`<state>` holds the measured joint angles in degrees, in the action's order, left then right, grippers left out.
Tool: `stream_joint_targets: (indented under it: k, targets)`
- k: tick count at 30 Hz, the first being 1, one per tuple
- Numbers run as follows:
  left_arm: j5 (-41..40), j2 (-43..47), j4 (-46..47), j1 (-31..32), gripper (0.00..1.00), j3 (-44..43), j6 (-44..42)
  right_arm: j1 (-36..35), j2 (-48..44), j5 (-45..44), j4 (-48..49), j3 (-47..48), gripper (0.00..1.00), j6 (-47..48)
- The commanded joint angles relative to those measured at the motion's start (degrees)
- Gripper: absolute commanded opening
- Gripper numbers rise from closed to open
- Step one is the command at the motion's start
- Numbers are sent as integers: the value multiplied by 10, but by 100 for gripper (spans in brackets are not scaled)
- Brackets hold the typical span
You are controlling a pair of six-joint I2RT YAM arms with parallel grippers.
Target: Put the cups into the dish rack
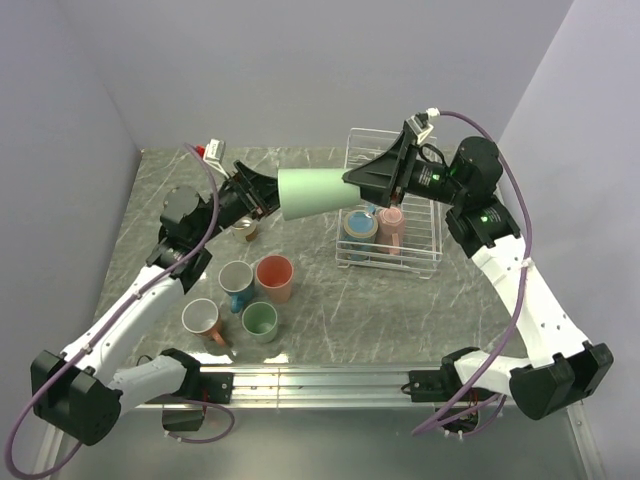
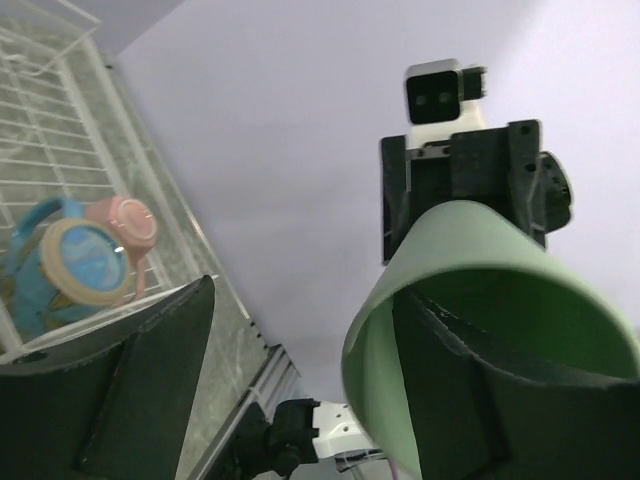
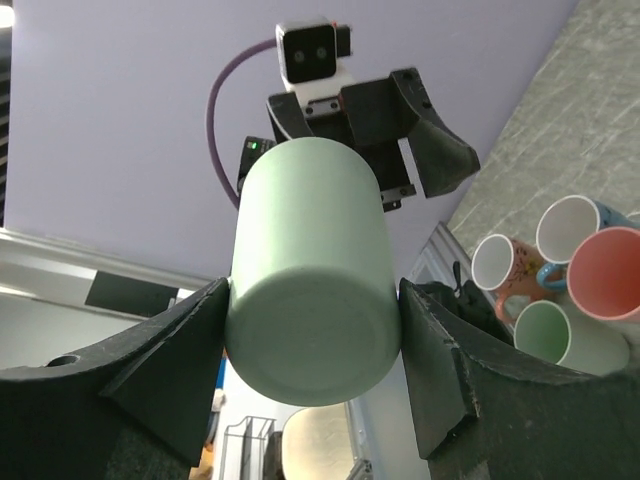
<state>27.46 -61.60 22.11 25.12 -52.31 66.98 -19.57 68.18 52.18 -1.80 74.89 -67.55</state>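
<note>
A tall pale green cup hangs on its side in the air between both arms, left of the dish rack. My right gripper is shut on its base end, one finger pressed on each side. My left gripper stands open at the cup's mouth, with one finger inside the rim and the other well apart. A blue cup and a pink cup lie in the white wire rack.
Several cups stand on the table in front of the left arm: salmon, grey-blue, green and a white-rimmed one. A small brownish cup sits under the left wrist.
</note>
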Motion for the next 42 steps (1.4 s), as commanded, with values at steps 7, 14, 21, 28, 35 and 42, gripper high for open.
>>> stream_joint_targets:
  k: [7,14,21,28,35,42]
  targets:
    - [-20,53,-209,-101,83,-8,-92,111,48,18,-74,90,0,55]
    - [-111,40,-439,-117,84,-75,-274,134,192,-225,-446,327,0,281]
    - [-128,23,-457,-122,83,-66,-323,110,373,-490,-638,566,0,396]
    - [-121,-16,-462,-126,82,-50,-370,24,485,-593,-670,642,0,392]
    - [-121,-16,-503,-128,78,-39,-397,-27,564,-658,-663,663,0,357]
    - [-140,20,-494,-129,79,-1,-364,-45,588,-734,-687,674,0,371]
